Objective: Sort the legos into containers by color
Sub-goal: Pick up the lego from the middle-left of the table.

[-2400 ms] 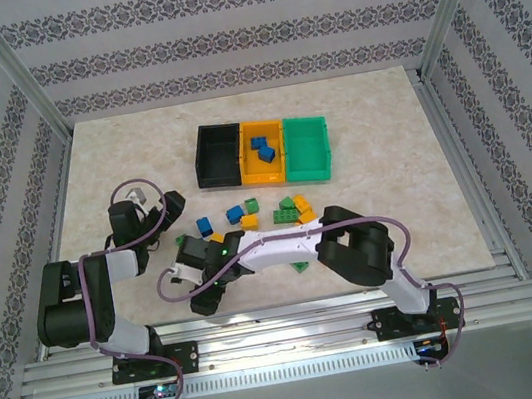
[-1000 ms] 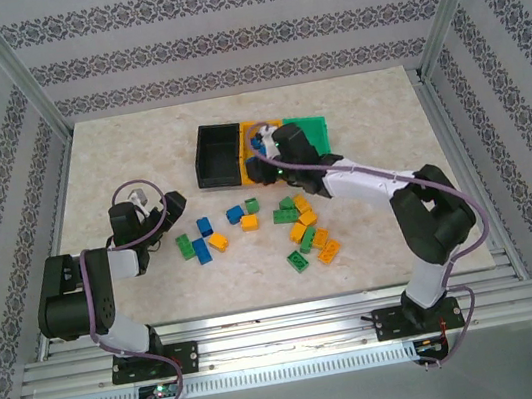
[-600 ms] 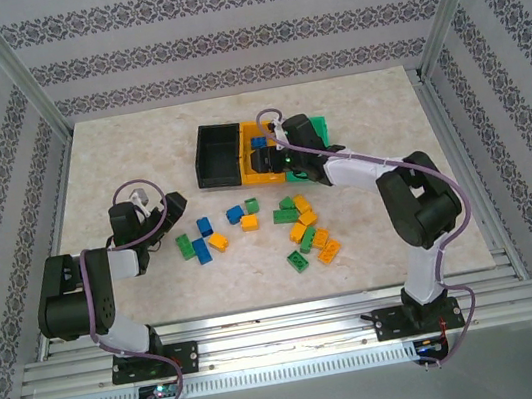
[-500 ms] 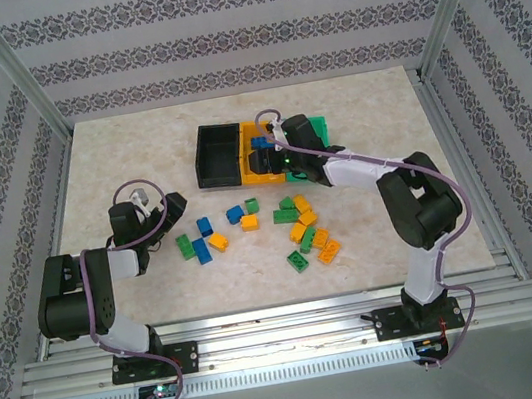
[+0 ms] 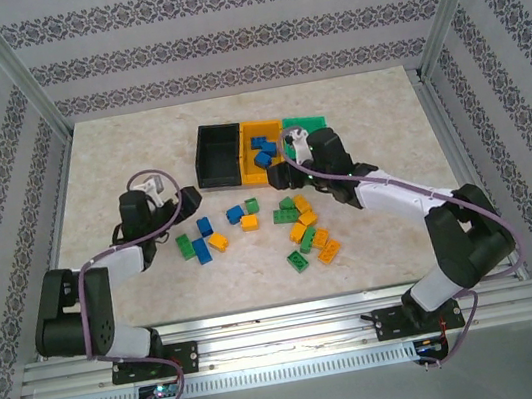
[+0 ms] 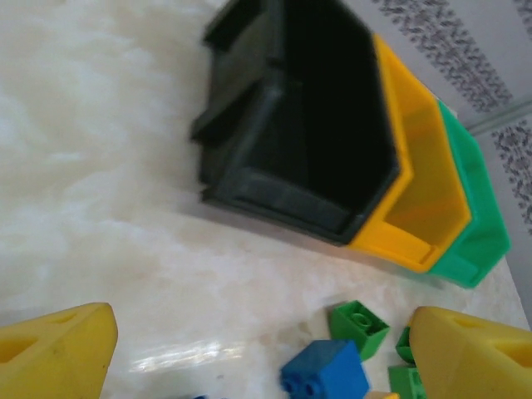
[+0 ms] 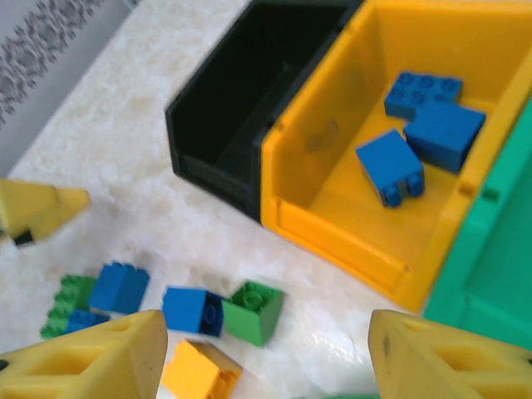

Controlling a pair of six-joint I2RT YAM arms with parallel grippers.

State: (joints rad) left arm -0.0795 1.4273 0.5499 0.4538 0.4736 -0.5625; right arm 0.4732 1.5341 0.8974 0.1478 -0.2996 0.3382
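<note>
Three joined containers stand at the back: a black bin [image 5: 201, 159], an orange bin [image 5: 264, 175] and a green bin [image 5: 306, 122]. Three blue legos [image 5: 263, 149] lie in the orange bin [image 7: 332, 224]. My right gripper [image 5: 291, 163] hovers open and empty just in front of the orange and green bins, above a green brick [image 7: 253, 312] and a blue brick [image 7: 187, 309]. Loose blue, green and orange legos [image 5: 249, 222] are scattered on the table. My left gripper [image 5: 191, 203] is open and empty at the left end of the scatter, with a blue brick [image 6: 326, 370] between its fingers' line.
The black bin [image 6: 316, 125] is empty. A denser heap of green and orange bricks [image 5: 303, 229] lies near the right arm's forearm. A metal frame and patterned walls enclose the marble tabletop [image 5: 117, 152].
The right gripper opened over the orange bin, leaving a third blue brick there, then drew back toward the near right. The left arm reached right toward the loose bricks.
</note>
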